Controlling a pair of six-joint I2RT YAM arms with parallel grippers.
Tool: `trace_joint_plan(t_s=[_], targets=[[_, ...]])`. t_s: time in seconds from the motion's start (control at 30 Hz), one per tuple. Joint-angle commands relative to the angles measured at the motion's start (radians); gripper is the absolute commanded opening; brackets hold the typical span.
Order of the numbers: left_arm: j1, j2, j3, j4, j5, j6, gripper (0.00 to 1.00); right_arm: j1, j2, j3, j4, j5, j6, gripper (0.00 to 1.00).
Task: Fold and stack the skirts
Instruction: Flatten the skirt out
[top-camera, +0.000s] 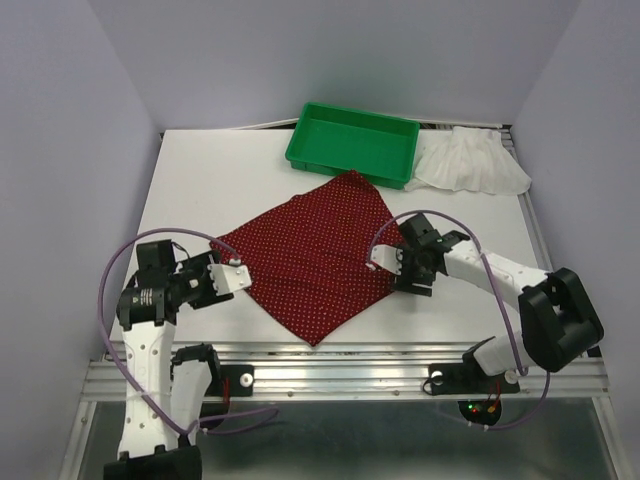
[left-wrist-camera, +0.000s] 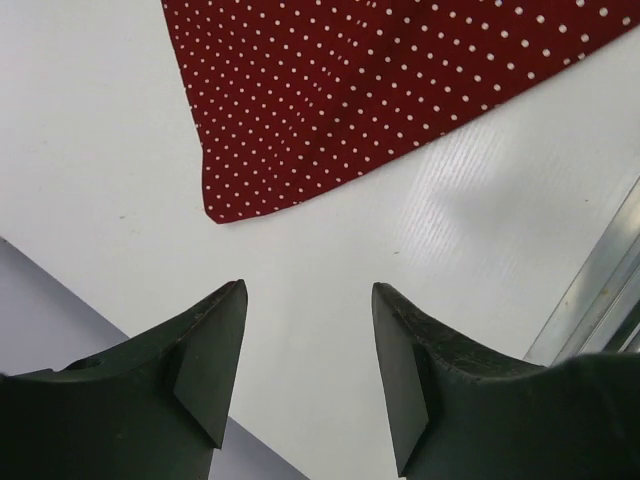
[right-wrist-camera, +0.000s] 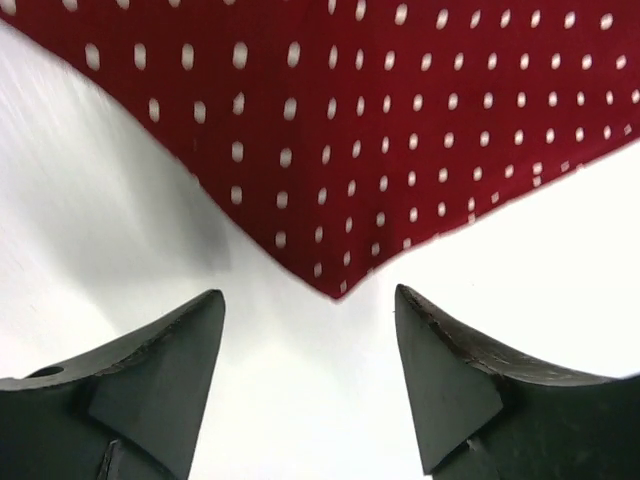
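Two grippers sit at opposite corners of the red dotted skirt (top-camera: 310, 255), and neither one holds anything.

The left gripper (top-camera: 234, 274) has its fingers (left-wrist-camera: 205, 365) spread wide, with only bare white table (left-wrist-camera: 90, 150) showing in the gap between them. In its wrist view the red skirt (left-wrist-camera: 370, 90) lies ahead of the fingertips. Its rounded corner sits a little toward the left-hand finger in that view, and a strip of table separates it from both tips.

The right gripper (top-camera: 381, 260) is just as wide open. Its fingers (right-wrist-camera: 450, 370) frame the pointed corner of the red skirt (right-wrist-camera: 400, 130), which lies just ahead of the gap and roughly centred between the two tips, near them but not touching. From above, this gripper overlaps the skirt's edge, and it is hard to tell whether the fingertips rest on the table or hang just over it.

Between the two sets of fingers the red skirt lies flat, spread out like a diamond. Its far corner reaches up to the near wall of a green tray (top-camera: 352, 143).

The white skirt (top-camera: 470, 165) lies bunched well beyond the right gripper's fingers, at the far right of the table, just beside the tray's right end and outside it.
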Motion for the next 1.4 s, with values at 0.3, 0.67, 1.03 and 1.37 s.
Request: trace_joint_plan(t_s=[0.3,0.67,1.03,1.37], targets=[[-0.142,0.386,0.062,0.406,-0.169,-0.295,0.55,-0.013,-0.18,0.146,-0.048,0.076,0.036,0.85],[-0.229,0.846,0.195,0.517,-0.383,-0.345,0.46,-0.032,0.088,0.281,-0.1,-0.09,0.376,0.54],[-0.32,0.922,0.013,0.491,-0.518,-0.157,0.4,-0.053,0.291,0.2,0.064,0.094,0.392,0.49],[-0.647,0.753,-0.101,0.414,-0.48,-0.045,0.31,-0.072,0.363,0.146,0.25,0.206,0.231,0.51]])
